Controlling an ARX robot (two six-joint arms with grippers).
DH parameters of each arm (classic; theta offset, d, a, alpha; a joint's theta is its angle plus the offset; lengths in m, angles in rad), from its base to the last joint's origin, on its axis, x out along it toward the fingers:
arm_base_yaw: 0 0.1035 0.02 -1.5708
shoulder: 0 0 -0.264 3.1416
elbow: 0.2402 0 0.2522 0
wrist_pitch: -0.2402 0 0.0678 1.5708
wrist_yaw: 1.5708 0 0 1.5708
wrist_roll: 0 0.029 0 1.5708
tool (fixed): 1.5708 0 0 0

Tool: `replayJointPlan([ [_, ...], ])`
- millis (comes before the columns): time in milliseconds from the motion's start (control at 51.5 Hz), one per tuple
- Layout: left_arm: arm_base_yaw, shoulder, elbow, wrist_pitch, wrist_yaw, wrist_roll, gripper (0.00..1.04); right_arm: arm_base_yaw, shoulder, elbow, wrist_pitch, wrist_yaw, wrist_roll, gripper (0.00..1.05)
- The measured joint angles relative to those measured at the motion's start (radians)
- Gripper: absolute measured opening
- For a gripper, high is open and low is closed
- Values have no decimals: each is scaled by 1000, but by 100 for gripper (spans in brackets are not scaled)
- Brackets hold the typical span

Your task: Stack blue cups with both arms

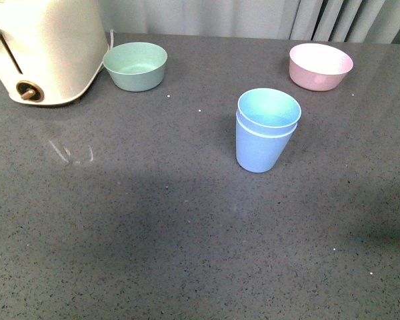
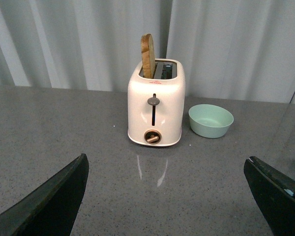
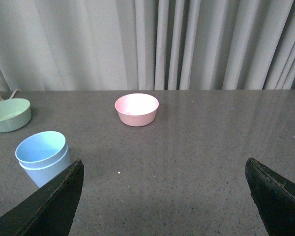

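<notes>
- No arm or gripper is seen in the front view.
- In the left wrist view, the left gripper [image 2: 167, 196] is seen with its jaws spread wide; two black fingers [image 2: 51, 201] are shown at the lower corners of the frame, and nothing is held between them.
- In the right wrist view, the right gripper [image 3: 164, 199] is likewise seen spread wide, with black fingers [image 3: 49, 206] at both lower corners and nothing gripped.

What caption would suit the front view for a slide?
Two blue cups stand nested upright on the grey table, between a green bowl beside a toaster and a pink bowl.
</notes>
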Motion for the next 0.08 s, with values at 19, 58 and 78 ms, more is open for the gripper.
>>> replayJointPlan([
  [19, 0, 0, 0, 0, 0, 0, 96, 0, 0, 0, 0, 0, 0, 96],
  [58, 0, 0, 0, 0, 0, 0, 96, 0, 0, 0, 0, 0, 0, 96],
  [78, 0, 0, 0, 0, 0, 0, 96, 0, 0, 0, 0, 0, 0, 96],
])
